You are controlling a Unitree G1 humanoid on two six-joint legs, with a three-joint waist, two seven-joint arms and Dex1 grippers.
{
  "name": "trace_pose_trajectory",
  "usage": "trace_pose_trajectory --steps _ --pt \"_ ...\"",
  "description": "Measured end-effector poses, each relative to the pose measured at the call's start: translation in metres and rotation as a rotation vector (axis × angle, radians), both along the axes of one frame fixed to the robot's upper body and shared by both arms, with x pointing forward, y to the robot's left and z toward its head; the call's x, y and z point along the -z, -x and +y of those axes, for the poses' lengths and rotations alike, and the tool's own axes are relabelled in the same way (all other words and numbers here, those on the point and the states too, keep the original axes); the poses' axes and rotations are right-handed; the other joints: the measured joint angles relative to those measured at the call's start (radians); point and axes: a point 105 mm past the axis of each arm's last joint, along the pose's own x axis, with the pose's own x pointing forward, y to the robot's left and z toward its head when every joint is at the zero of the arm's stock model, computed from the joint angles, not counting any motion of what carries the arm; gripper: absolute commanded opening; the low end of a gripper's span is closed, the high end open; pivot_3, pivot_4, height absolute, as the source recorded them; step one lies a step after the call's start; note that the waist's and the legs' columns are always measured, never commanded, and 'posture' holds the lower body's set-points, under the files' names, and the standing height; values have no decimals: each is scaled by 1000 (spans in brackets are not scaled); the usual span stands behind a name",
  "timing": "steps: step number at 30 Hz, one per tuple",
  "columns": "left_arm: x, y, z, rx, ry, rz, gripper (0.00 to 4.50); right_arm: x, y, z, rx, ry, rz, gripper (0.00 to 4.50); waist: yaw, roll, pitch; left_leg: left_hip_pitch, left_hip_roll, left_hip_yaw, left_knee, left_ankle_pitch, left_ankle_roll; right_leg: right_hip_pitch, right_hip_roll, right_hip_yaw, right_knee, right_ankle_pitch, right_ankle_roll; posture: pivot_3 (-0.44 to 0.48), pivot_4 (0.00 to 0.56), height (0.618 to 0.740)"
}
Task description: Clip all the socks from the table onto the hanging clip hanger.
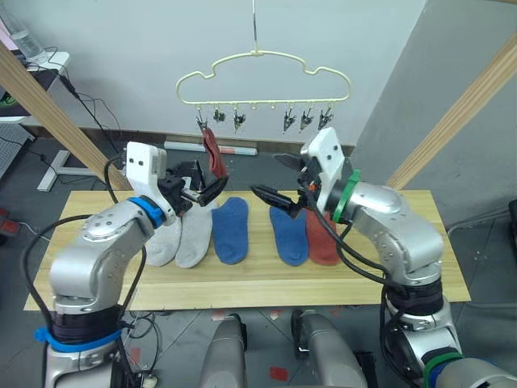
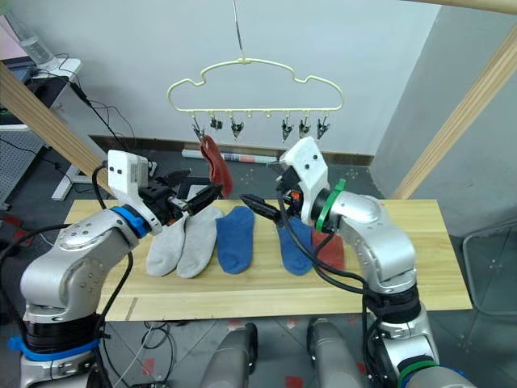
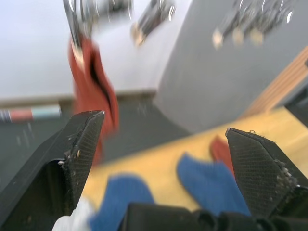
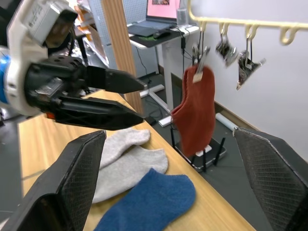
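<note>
So, left to right: the left gripper [image 1: 203, 191] hovered above the long pale wood-plank table [image 1: 420, 287], its two black fingers spread apart and empty. Just above it, one rust-red ankle sock [image 1: 212, 153] hung from the leftmost clip of the thin pale-yellow wire clip hanger [image 1: 262, 78]; the other five clips were bare. On the table lay two light grey socks [image 1: 182, 236] side by side, then two blue socks [image 1: 231, 229], one each side of a gap, then a second rust-red sock [image 1: 323, 240], partly behind the right arm. The right gripper [image 1: 281, 181] was held over the blue pair, fingers wide apart, holding nothing.

Judgement: the socks looked soft, light and limp; pinching the cuff edge should leave fabric free for a clip. No legible writing or brand seen.
</note>
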Motion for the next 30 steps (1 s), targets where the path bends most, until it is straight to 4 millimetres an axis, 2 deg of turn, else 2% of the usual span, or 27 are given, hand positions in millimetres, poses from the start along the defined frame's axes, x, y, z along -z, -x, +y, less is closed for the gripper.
trace_pose_trajectory --steps 1,3,9,12,14,18,22,30 --pt "-3 0 -2 -7 13 -36 3996 0 0 -3 -1 4 2 4500 0 0 0 0 0 1 0 0 0 0 1 0 0 0 0 -16 308 740" --pt "-5 -3 -7 -24 27 -81 3399 0 -1 -11 13 21 4 4500 -1 0 0 0 -1 2 0 0 0 0 3 0 0 0 0 -21 308 740" --pt "5 -8 -28 -21 23 -110 3399 -5 1 -13 11 18 -7 4500 -3 0 0 -2 -2 3 1 -1 1 0 3 -1 -2 0 0 -30 301 740" --pt "4 -10 -26 -40 29 -132 2849 -7 1 -14 16 15 -10 4500 -4 0 0 -2 -1 2 1 -1 1 0 3 -1 -1 0 0 -33 298 740" --pt "7 -13 -25 -54 41 -130 2300 -12 0 -13 19 11 -26 4500 -4 0 0 -2 -1 2 1 -1 1 0 4 -1 -1 0 0 -37 296 740" --pt "9 -18 -23 -85 40 -130 2300 -22 2 -8 9 -9 -51 4500 -4 0 0 -2 -1 2 2 -1 1 0 4 -2 -1 0 0 -44 290 740" --pt "5 -20 -22 -100 39 -158 2300 -22 2 -7 8 -15 -45 4500 -4 0 0 -2 -2 2 1 -1 1 0 4 -2 -1 0 0 -49 289 740" --pt "11 -40 -19 -170 59 -155 2300 -29 6 2 -24 -21 -53 4500 -5 0 0 -2 -1 2 2 -1 1 0 4 -2 0 0 0 -57 291 740"
